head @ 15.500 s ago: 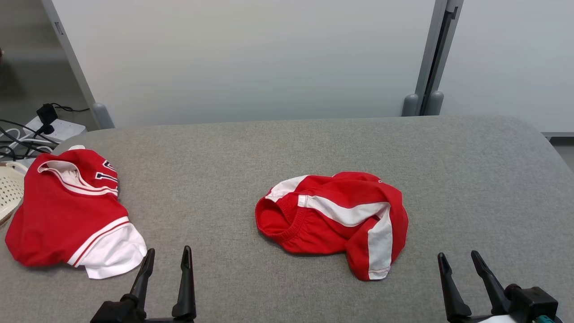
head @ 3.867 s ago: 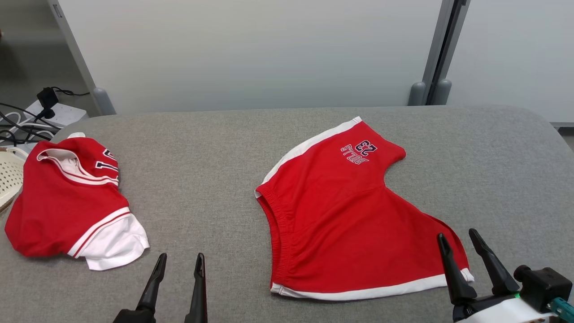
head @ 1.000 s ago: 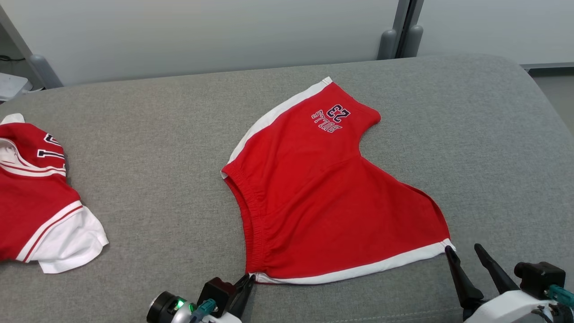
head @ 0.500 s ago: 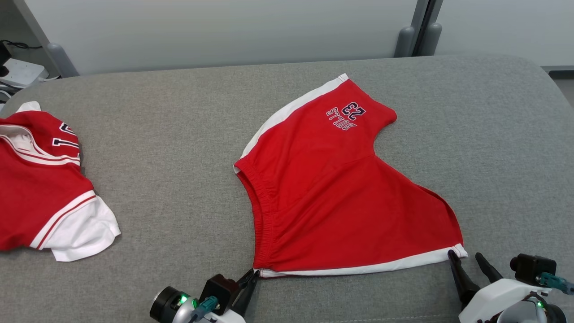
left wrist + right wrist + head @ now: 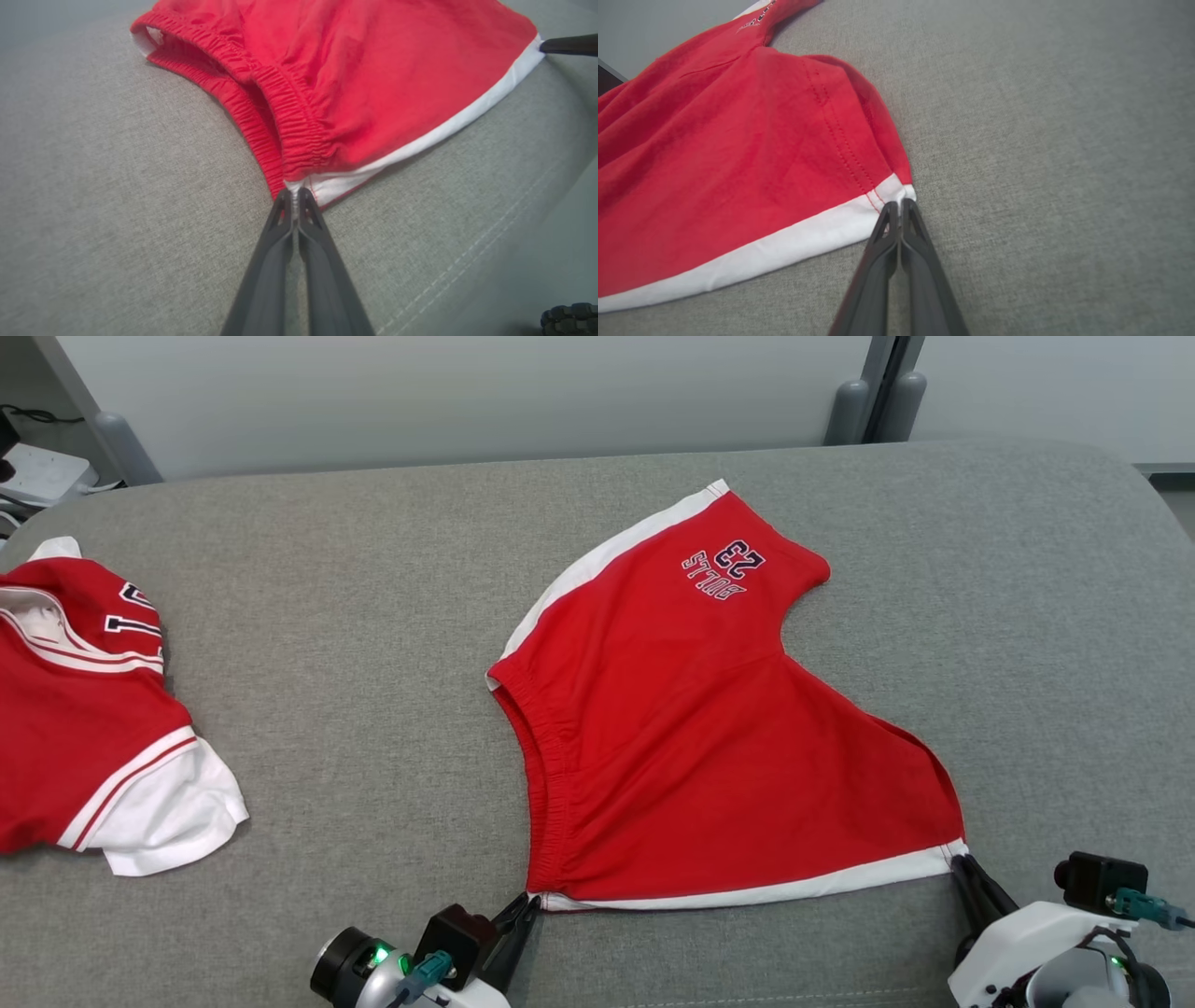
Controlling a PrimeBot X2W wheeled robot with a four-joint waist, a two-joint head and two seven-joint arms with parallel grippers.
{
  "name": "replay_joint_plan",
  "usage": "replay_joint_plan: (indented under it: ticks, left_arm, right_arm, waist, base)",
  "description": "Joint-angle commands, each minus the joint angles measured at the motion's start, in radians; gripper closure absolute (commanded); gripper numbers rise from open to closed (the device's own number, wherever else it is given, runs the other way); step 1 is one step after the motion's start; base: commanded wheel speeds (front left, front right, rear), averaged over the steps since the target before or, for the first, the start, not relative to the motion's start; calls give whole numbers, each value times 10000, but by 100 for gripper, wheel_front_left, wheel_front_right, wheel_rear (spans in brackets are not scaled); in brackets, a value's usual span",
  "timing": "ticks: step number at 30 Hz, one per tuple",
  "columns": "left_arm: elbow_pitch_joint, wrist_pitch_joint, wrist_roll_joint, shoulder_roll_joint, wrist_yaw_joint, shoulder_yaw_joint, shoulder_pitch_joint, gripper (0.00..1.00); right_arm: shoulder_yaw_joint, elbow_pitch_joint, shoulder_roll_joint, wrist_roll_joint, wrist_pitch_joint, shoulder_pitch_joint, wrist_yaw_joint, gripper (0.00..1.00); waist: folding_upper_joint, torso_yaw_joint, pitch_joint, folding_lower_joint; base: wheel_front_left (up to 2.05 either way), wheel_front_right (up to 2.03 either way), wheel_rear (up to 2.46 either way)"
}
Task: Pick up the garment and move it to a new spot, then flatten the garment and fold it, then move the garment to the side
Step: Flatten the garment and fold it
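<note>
Where both arms lie low at the near edge of the grey surface (image 5: 373, 644), we see the left fingers (image 5: 513, 929) pinched together on the near waistband corner of the red shorts (image 5: 709, 737). The right fingers (image 5: 978, 887) are closed likewise on the near leg corner. Between them the white band runs nearly straight. The shorts lie spread flat at centre, the lettered leg pointing away. Well apart to the left rests a crumpled red-and-white jersey (image 5: 84, 737); beyond the surface stand grey partition posts (image 5: 845, 411).
</note>
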Motion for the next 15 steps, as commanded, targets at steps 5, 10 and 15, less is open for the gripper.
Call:
replay_joint_plan:
  ticks: [5,10,15]
  left_arm:
    - [-260,-59,93,130,-37,326,-294,100]
    - [-612,-59,36,116,-53,324,-137,100]
    - [-1701,-59,-367,163,-97,611,294,100]
  right_arm:
    - [229,-123,-141,43,-118,-285,0,100]
    - [-196,-831,-424,-359,-118,-3,0,100]
    - [-884,-2099,-705,-735,-118,695,0,100]
  waist:
    - [0,-91,-57,0]
    - [0,-168,-137,0]
    - [0,-252,-269,0]
  base:
    - [0,0,0]
    - [0,0,0]
    - [0,0,0]
